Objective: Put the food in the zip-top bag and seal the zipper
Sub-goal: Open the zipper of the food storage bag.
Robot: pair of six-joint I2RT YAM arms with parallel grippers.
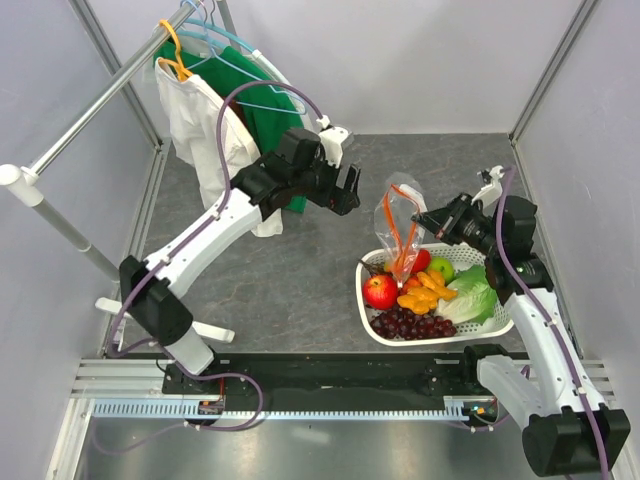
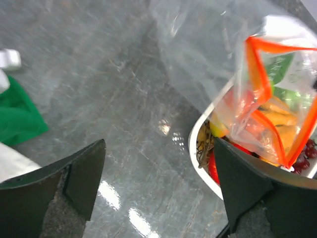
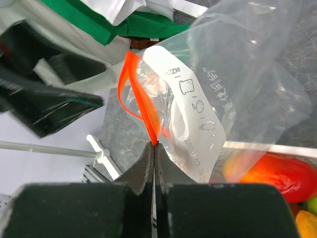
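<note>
The clear zip-top bag (image 1: 396, 208) hangs upright over the left end of the white basket (image 1: 366, 272). Its orange-red zipper (image 1: 394, 236) gapes open. My right gripper (image 1: 424, 221) is shut on one end of the zipper (image 3: 141, 96) and holds the bag (image 3: 233, 69) up. My left gripper (image 1: 347, 190) is open and empty, hovering left of the bag (image 2: 198, 59) above the table. The basket holds a red apple (image 1: 380, 291), a green apple (image 1: 441, 268), a mango (image 3: 277, 173), grapes (image 1: 405, 325), orange pieces (image 1: 424, 294) and lettuce (image 1: 470, 299). No fish or nuts show.
A clothes rack (image 1: 95, 108) with hangers carries a white shirt (image 1: 200, 125) and a green shirt (image 1: 268, 115) at the back left, close behind my left arm. Grey walls enclose the table on three sides. Bare table lies under my left gripper's right finger.
</note>
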